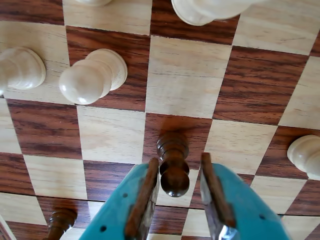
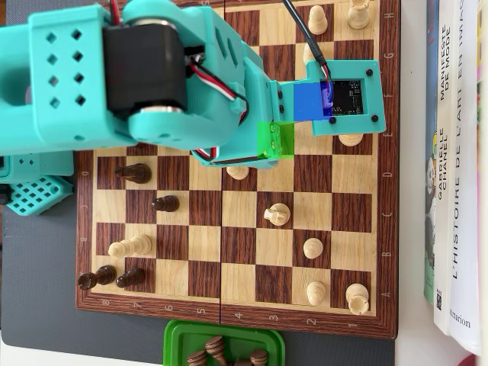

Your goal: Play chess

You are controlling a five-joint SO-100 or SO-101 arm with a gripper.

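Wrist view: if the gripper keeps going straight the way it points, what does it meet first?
The dark pawn, which stands between the open jaws of the gripper. Beyond it comes the chessboard itself; the white pawns sit off to the side. Depth is hard to judge.

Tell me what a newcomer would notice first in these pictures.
In the overhead view, the big turquoise arm sprawls across the top of the wooden chessboard. In the wrist view, the tool straddles a dark pawn, jaws either side, with pale pieces such as a white pawn beyond. A green tray of captured dark pieces sits below the board.
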